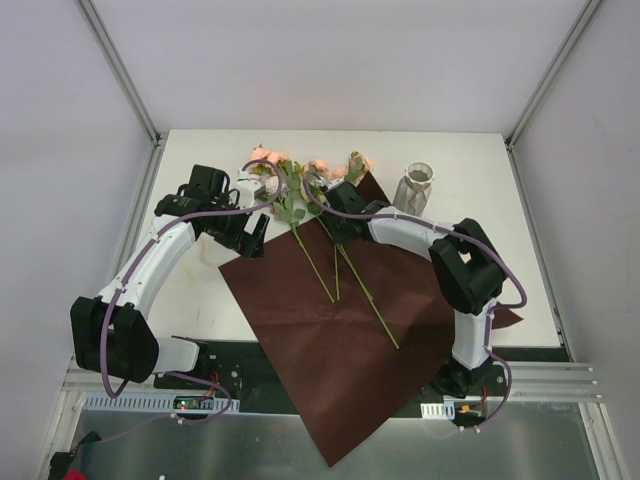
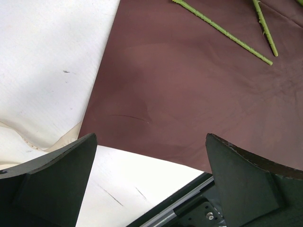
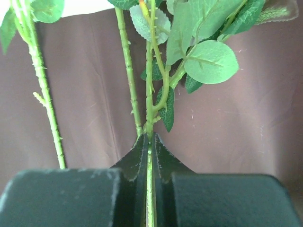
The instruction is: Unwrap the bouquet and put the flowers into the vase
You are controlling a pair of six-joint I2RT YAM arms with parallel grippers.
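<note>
Right gripper (image 3: 149, 142): jaws pressed together, pinching one thorny green rose stem (image 3: 149, 94) that runs straight up the middle of the wrist view. Leaves (image 3: 208, 61) just above the fingertips, upper right of centre. Two more stems left of the pinched one, lying on the maroon paper (image 3: 85, 94).

Left gripper (image 2: 151, 153): jaws spread wide over the paper's lower-left edge. Cut stem ends at upper right of that view, well apart from the fingers.

Top view: flowers (image 1: 300, 185) fanned at centre top, peach-pink heads on the white table (image 1: 480, 170), stems trailing down and right across the sheet. Vase (image 1: 415, 186) upright, right of the blooms, near the paper's upper corner.
</note>
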